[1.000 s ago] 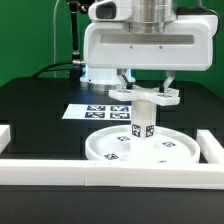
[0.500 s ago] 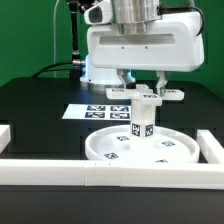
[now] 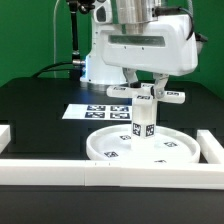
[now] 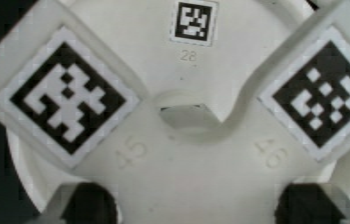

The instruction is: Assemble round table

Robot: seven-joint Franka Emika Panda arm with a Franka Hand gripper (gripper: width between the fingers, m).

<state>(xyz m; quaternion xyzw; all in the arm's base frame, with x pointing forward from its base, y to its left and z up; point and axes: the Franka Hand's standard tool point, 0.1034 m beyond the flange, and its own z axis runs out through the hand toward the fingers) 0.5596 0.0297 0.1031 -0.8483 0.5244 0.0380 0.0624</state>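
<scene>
The large rimmed round disc (image 3: 175, 152) lies flat on the black table. The short cylindrical leg (image 3: 141, 125) stands upright at its middle. The cross-shaped base piece (image 3: 176, 97) sits on top of the leg, its arms reaching out to both sides. My gripper (image 3: 148, 85) comes straight down over it and is shut on the base piece's middle. In the wrist view the base piece (image 4: 175, 110) fills the picture with its tags, and my gripper (image 4: 204, 205) has its dark fingertips (image 4: 88, 205) against both sides of it.
The marker board (image 3: 95, 112) lies behind the disc at the exterior view's left. A white border rail (image 3: 60, 170) runs along the front, with shorter rails at the right (image 3: 212, 145) and left (image 3: 5, 135). A green wall stands behind.
My wrist has turned about its vertical axis, and the base piece's arms have swung round with it on top of the leg. The disc and leg have stayed in place.
</scene>
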